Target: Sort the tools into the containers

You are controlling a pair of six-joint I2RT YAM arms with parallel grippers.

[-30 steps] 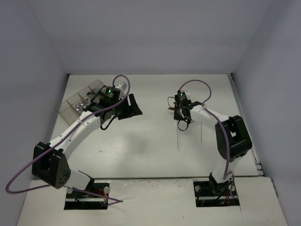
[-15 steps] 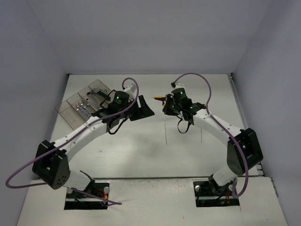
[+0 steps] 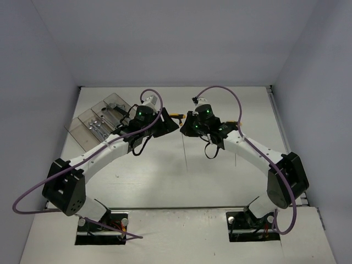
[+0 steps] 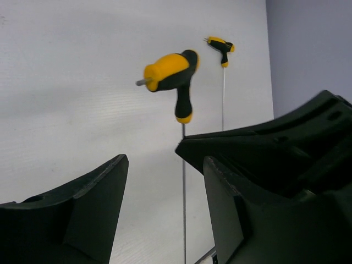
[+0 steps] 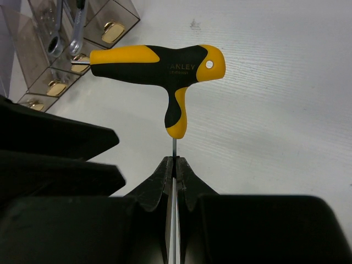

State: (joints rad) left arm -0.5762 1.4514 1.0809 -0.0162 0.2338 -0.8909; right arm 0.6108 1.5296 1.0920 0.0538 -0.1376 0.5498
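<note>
My right gripper point(image 5: 175, 165) is shut on the thin steel shaft of a T-handle hex key, just below its yellow-and-black handle point(image 5: 159, 66). It holds the key above the table at back centre point(image 3: 177, 115). My left gripper point(image 4: 165, 209) is open and empty. It faces the held key's handle point(image 4: 170, 71) from close by, and in the top view point(image 3: 166, 125) it sits just left of the right gripper point(image 3: 188, 125). The containers point(image 3: 88, 124), joined smoky clear bins, stand at the back left. They hold silver wrenches point(image 5: 55, 38).
A second yellow-and-black T-handle hex key point(image 4: 221, 45) lies on the white table beyond the held one, its long shaft pointing toward me. Grey walls close in the table at the back and sides. The bins have gold latches point(image 5: 113, 31).
The right gripper has carried the hex key left toward the table's middle. The left gripper has swung right, away from the bins, until the two grippers nearly meet.
</note>
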